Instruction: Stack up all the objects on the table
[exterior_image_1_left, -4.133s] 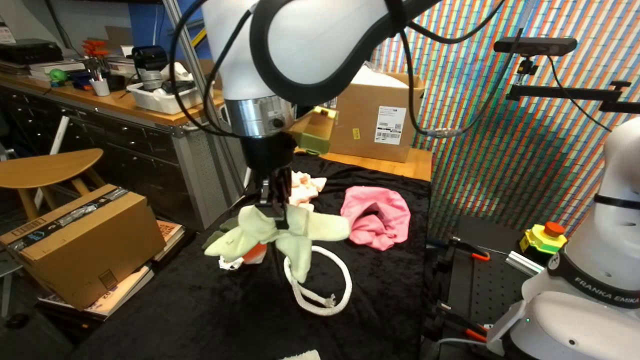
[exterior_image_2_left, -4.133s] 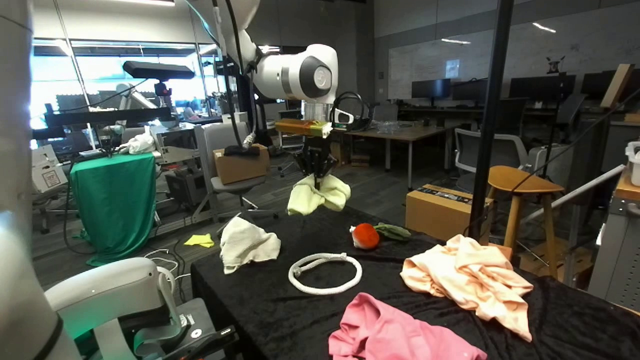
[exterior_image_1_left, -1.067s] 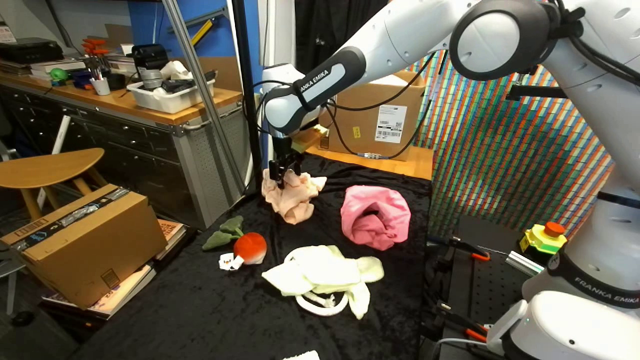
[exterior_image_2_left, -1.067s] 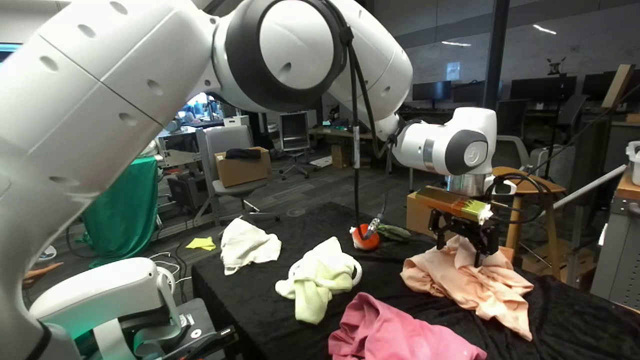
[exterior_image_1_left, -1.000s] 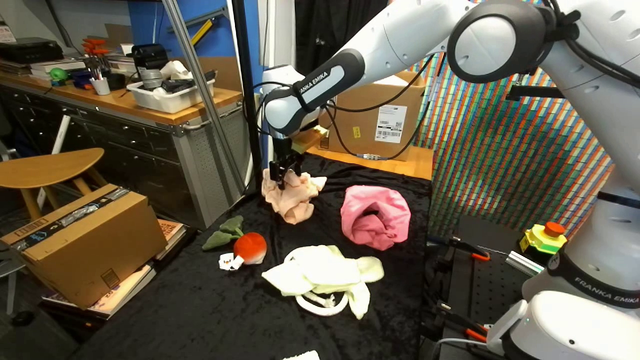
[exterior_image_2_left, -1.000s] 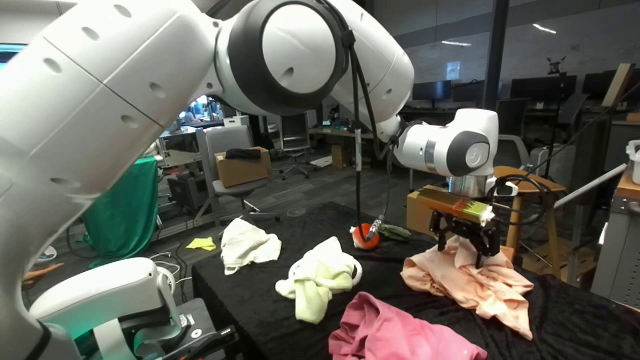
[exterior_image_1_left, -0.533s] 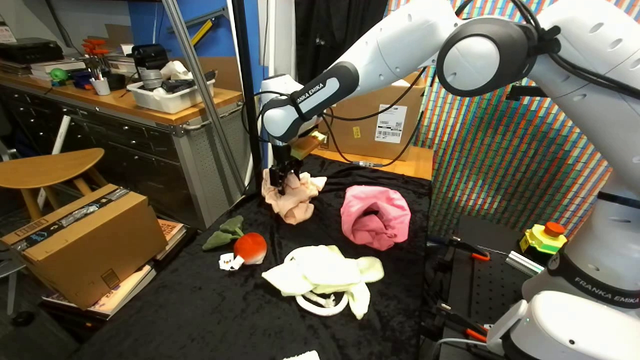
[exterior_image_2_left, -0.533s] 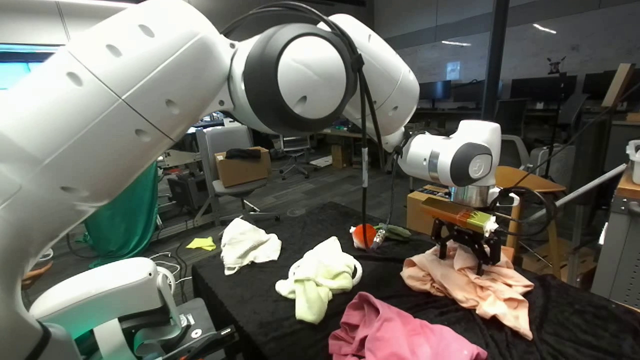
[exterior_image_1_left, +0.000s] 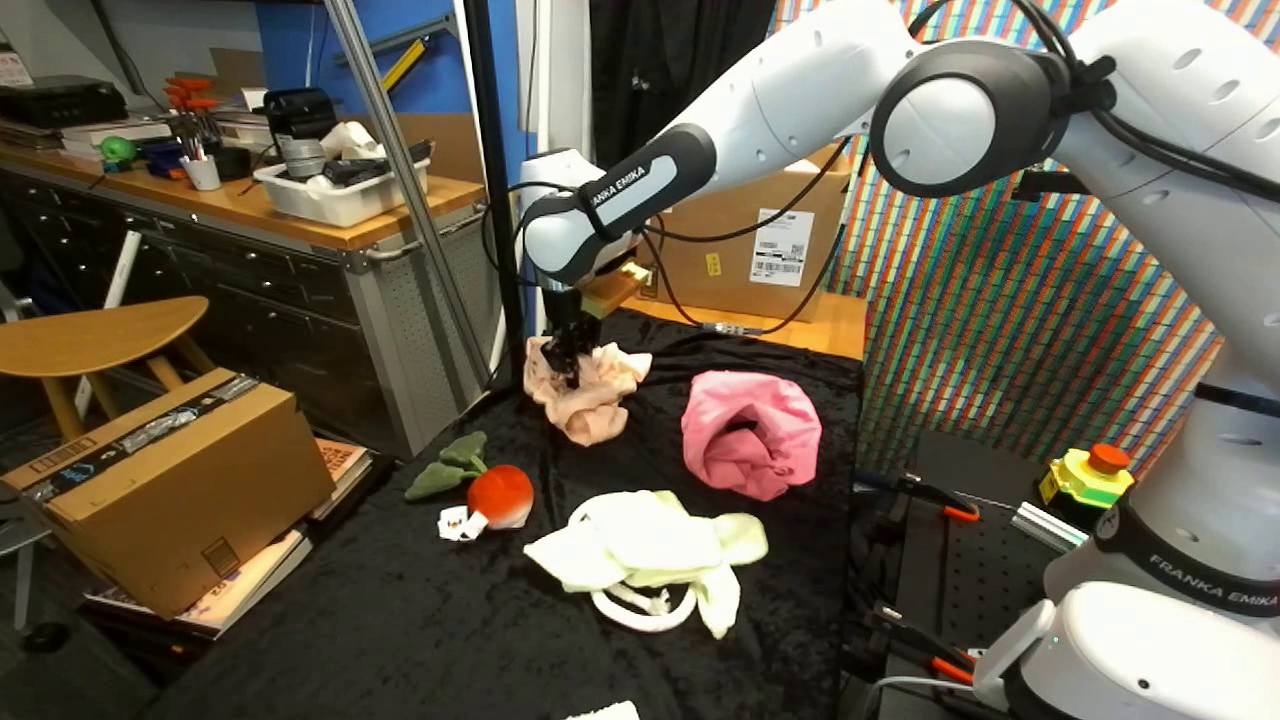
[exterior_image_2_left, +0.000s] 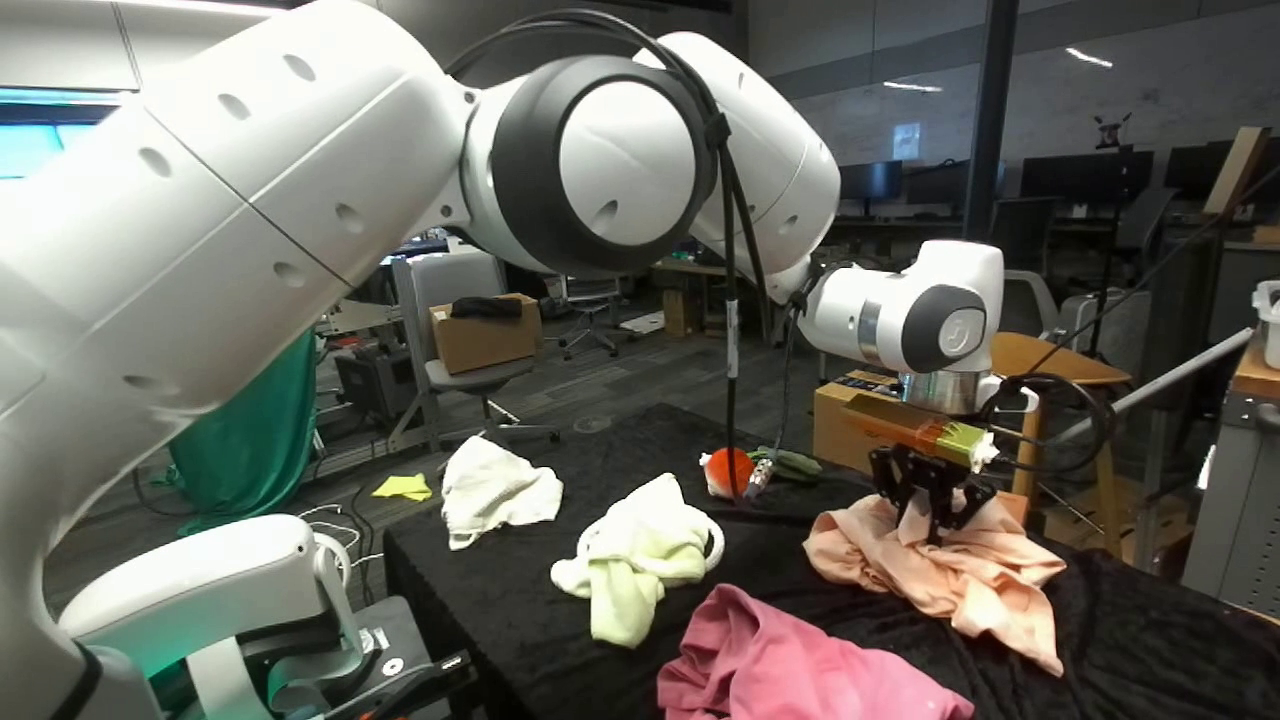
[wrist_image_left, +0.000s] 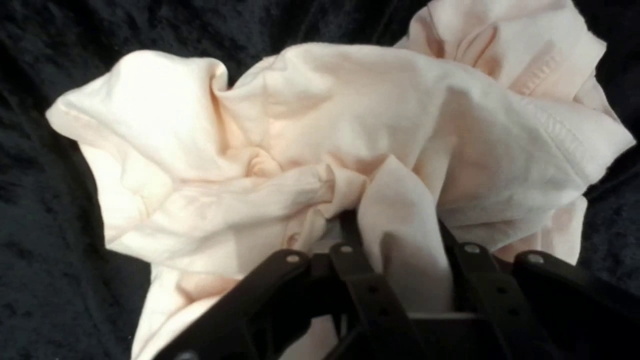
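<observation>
We see the arm (exterior_image_2_left: 330, 170) arched high, its forearm (exterior_image_1_left: 755, 105) sloping down above the table (exterior_image_1_left: 380, 610) and its wrist (exterior_image_2_left: 940, 315) pointing down. Our claw (wrist_image_left: 397, 232) is closing on a fold of the peach cloth (wrist_image_left: 360, 110), which lies on the table. The green cloth (exterior_image_1_left: 650, 540) drapes over the rope (exterior_image_1_left: 640, 623); the pink cloth (exterior_image_1_left: 775, 400) and the toy (exterior_image_1_left: 500, 495) lie apart from them. We read "FRANKA EMIKA" on the black band (exterior_image_1_left: 1190, 580) and "ANKA EMIKA" on the forearm, while the label (exterior_image_1_left: 782, 250) on the carton (exterior_image_1_left: 725, 285) is too small to read

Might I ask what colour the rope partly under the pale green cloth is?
The rope is white, showing best in an exterior view.
</observation>
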